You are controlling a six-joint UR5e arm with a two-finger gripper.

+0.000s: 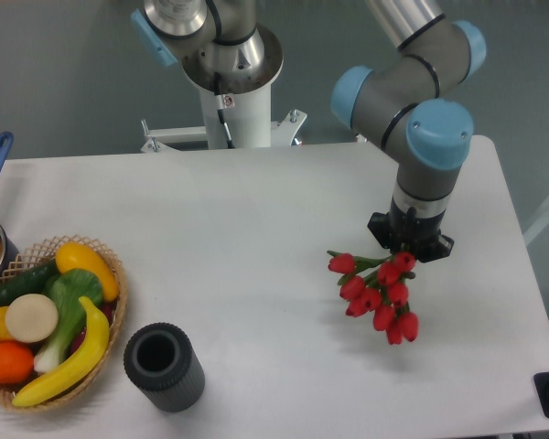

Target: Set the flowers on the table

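the arm [412, 101] is built of grey metallic tube segments joined by rounded housings with light blue end caps and thin black seam rings. its white base column [231, 110] carries a black cable and a small sticker. the wrist ends in a black gripper [410, 240] mount.

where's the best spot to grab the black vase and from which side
The vase is an upright ribbed cylinder with its open mouth facing up. Probably best to come straight down and close the fingers across the outside of the wall just below the rim. Set the fingers front to back, since the basket sits close on the vase's left. The gripper is over by the flowers, and its fingers are hidden.
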